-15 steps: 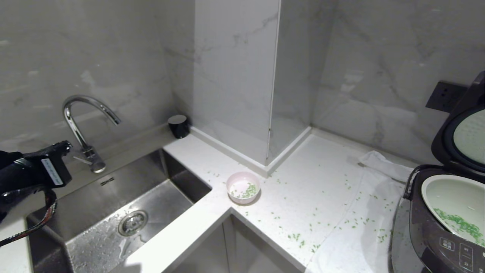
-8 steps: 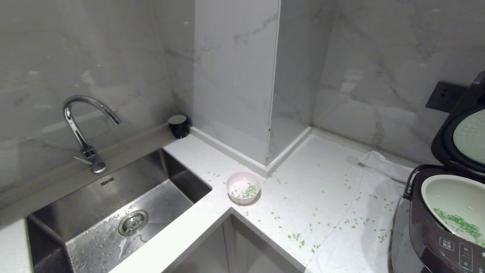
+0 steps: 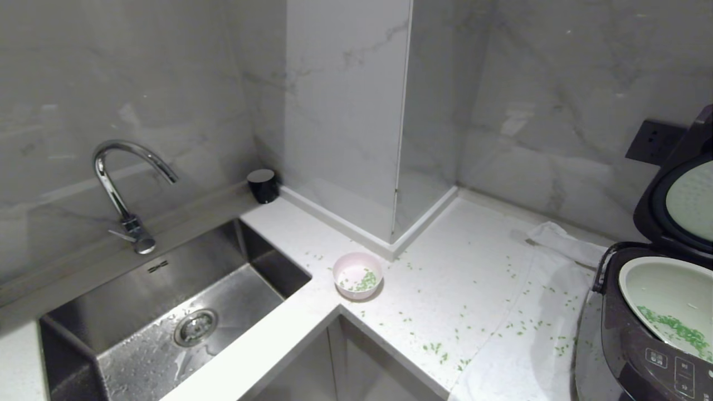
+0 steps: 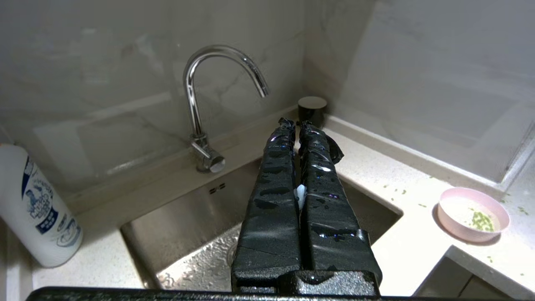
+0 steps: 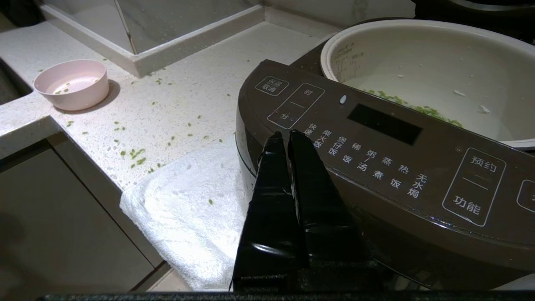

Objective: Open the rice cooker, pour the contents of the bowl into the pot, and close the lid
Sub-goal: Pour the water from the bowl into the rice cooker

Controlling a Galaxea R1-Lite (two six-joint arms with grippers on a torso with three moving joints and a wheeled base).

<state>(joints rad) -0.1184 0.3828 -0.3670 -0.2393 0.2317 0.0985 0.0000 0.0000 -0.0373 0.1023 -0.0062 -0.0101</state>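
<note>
A: How far along is the robot?

B: Mostly there. The rice cooker (image 3: 646,328) stands open at the counter's (image 3: 479,262) right end, its lid (image 3: 677,189) tipped up, and green bits (image 3: 677,332) lie in the pot (image 3: 663,289).

A: And the bowl (image 3: 357,275)?

B: It sits upright on the counter beside the sink (image 3: 167,317) — a few bits left inside, many more scattered on the counter.

A: The end effectors?

B: The left end effector (image 4: 297,122) is clenched on something small and white above the sink; the right end effector (image 5: 284,133) is clenched too, just before the cooker's panel. Only closing the lid seems left.
</note>
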